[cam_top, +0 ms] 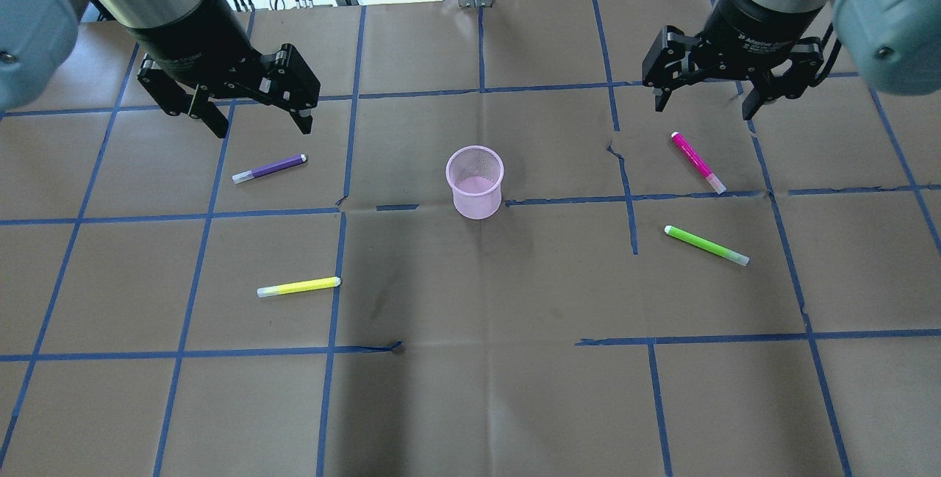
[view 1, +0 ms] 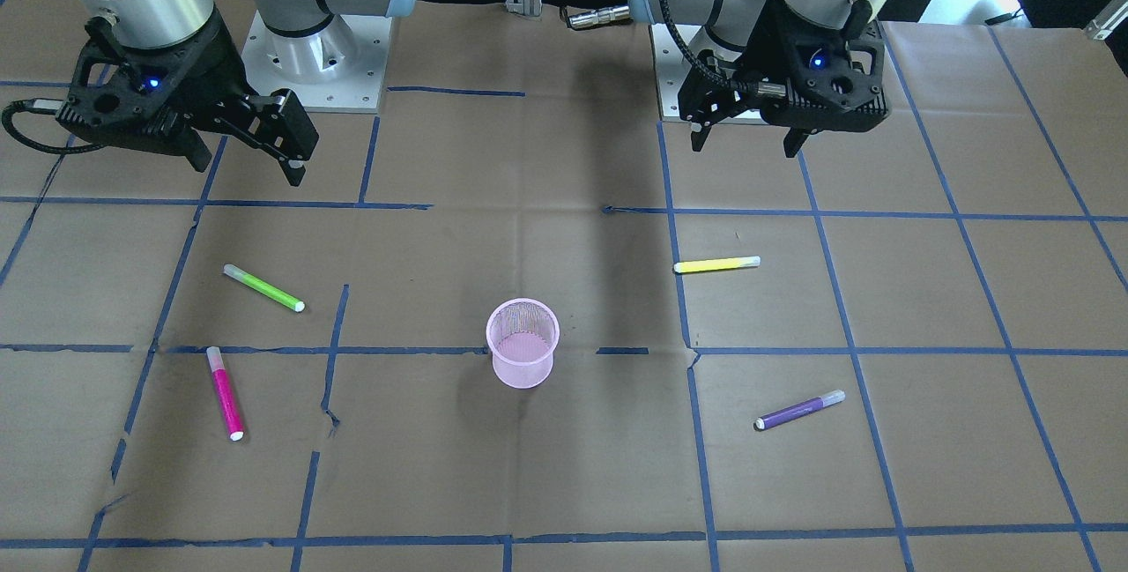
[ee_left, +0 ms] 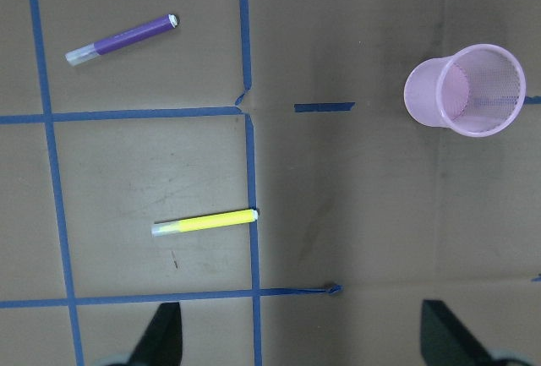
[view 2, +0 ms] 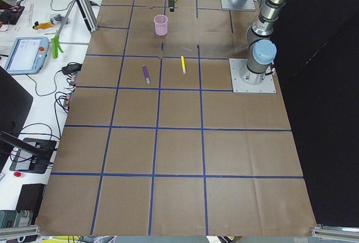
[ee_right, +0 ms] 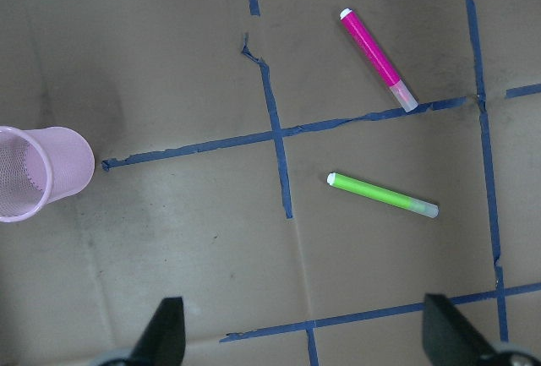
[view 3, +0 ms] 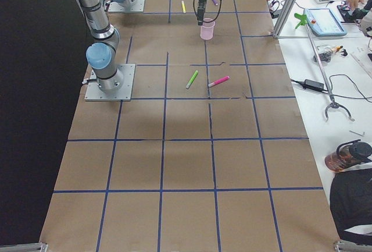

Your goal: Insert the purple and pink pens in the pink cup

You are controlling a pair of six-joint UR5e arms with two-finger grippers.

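Observation:
The pink mesh cup [cam_top: 475,181] stands upright and empty at the table's middle; it also shows in the front view [view 1: 523,343]. The purple pen [cam_top: 269,168] lies flat to the cup's left, out in front of my left gripper [cam_top: 261,124], which is open, empty and above the table. It also shows in the left wrist view [ee_left: 122,39]. The pink pen [cam_top: 697,162] lies flat to the cup's right, out in front of my right gripper [cam_top: 704,108], which is open, empty and raised. It also shows in the right wrist view [ee_right: 378,59].
A yellow pen [cam_top: 298,287] lies nearer the robot on the left side. A green pen [cam_top: 706,245] lies nearer the robot on the right side, close to the pink pen. The table is brown paper with a blue tape grid.

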